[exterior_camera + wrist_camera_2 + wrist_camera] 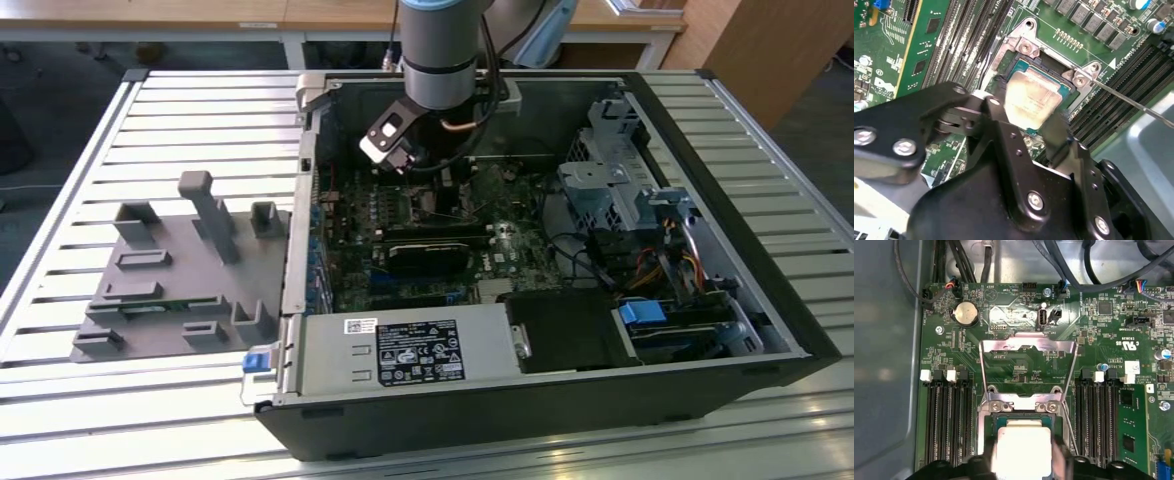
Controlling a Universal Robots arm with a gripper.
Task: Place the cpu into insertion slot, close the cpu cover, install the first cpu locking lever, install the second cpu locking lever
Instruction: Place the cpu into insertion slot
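the claw (1029, 120) is open over the cpu (1031, 97), with fingers (996, 117) beside two opposite edges. the cpu sits squarely over the slot (1016, 59) in the green board (1019, 372); i cannot tell whether it is fully seated. the cover (1026, 346) is swung open, lying back from the slot. a thin wire lever (1134, 102) juts out beside it. the open computer case (534, 420) rests on the slatted desk (134, 400).

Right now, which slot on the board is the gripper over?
The square insertion slot, where the gripper is open over the cpu; long black memory slots flank it.
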